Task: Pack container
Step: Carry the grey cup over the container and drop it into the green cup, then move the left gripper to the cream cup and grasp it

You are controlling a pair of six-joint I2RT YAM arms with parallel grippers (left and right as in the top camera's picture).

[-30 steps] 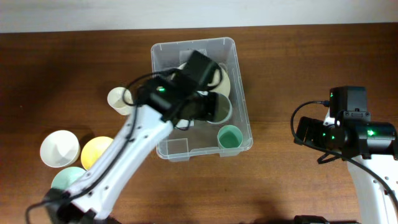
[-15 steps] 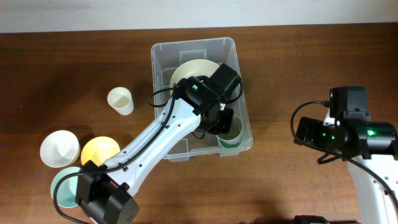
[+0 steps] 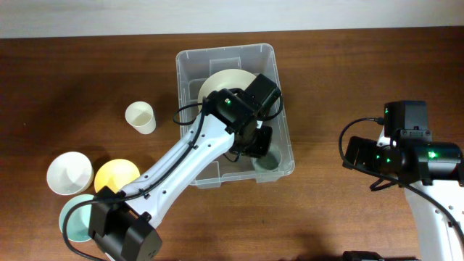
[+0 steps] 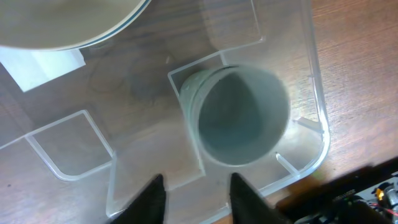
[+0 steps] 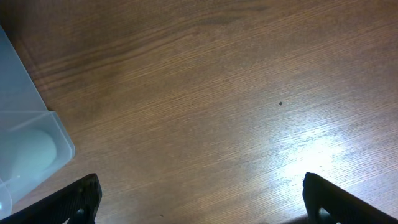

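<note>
You're at a robot lab bench: dark wooden table [image 3: 72,72], plain pale wall [image 3: 232,14], and a cabled left arm [image 3: 174,170] and right arm [image 3: 435,210] with green indicator lights.

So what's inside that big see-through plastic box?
The clear plastic bin holds a cream round bowl and a pale green cup in one corner. The white left arm hides its middle.

From overhead we are seeing the whole table [image 3: 72,72]; both wrists are looking down closely, sharing one corner of the container [image 3: 226,49].
</note>
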